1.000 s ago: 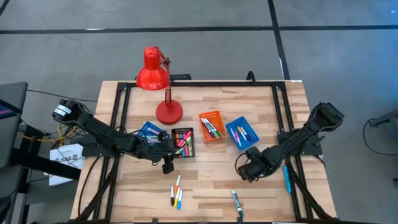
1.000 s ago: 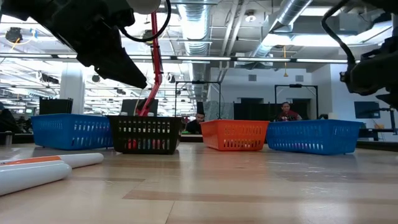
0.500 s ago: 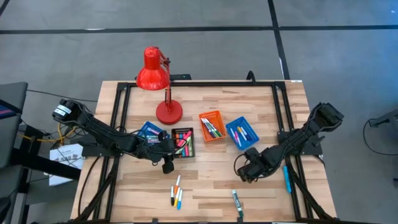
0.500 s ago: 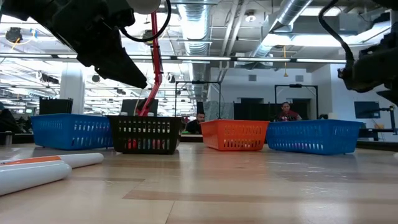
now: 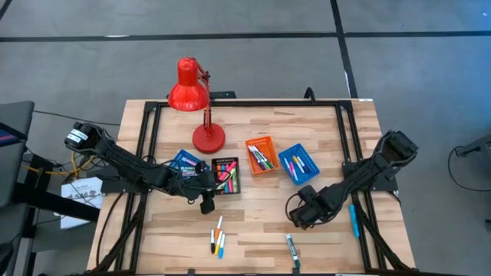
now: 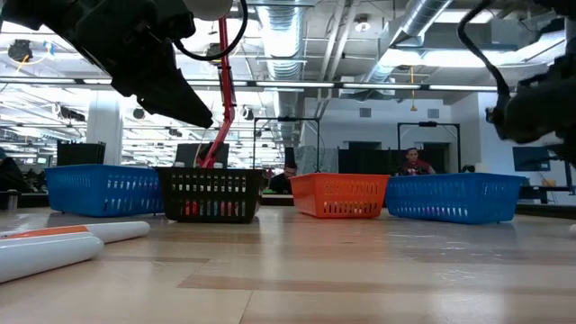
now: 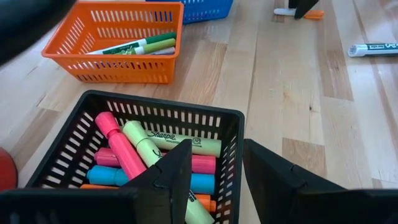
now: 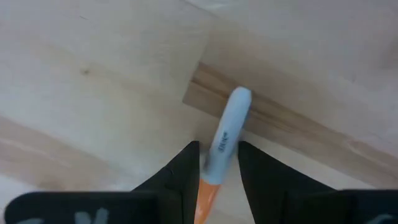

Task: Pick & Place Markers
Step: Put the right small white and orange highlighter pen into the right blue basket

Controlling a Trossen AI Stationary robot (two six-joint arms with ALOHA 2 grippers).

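My right gripper (image 5: 298, 213) points down over the near right part of the table and is shut on a white marker with an orange end (image 8: 225, 134). Several loose markers (image 5: 218, 239) lie on the wood near the front edge. One green-and-white marker (image 5: 292, 249) lies to their right. My left gripper (image 7: 217, 174) hangs open over the near rim of the black tray (image 7: 231, 134), which holds pink, yellow-green and blue markers (image 7: 121, 149). Nothing is between its fingers. My right gripper pinches the marker between its two fingers, where the white barrel meets the orange end (image 8: 214, 167). The fingers come from above and lie across the marker. The white end (image 8: 238, 99) sticks out past them. I cannot tell whether the marker touches the wood.
An orange tray (image 5: 261, 156) and a blue tray (image 5: 298, 163) with markers stand right of the black tray. Another blue tray (image 5: 184, 161) lies under my left arm. A red lamp (image 5: 196, 100) stands at the back. A blue marker (image 5: 354, 218) lies by the right frame rail.
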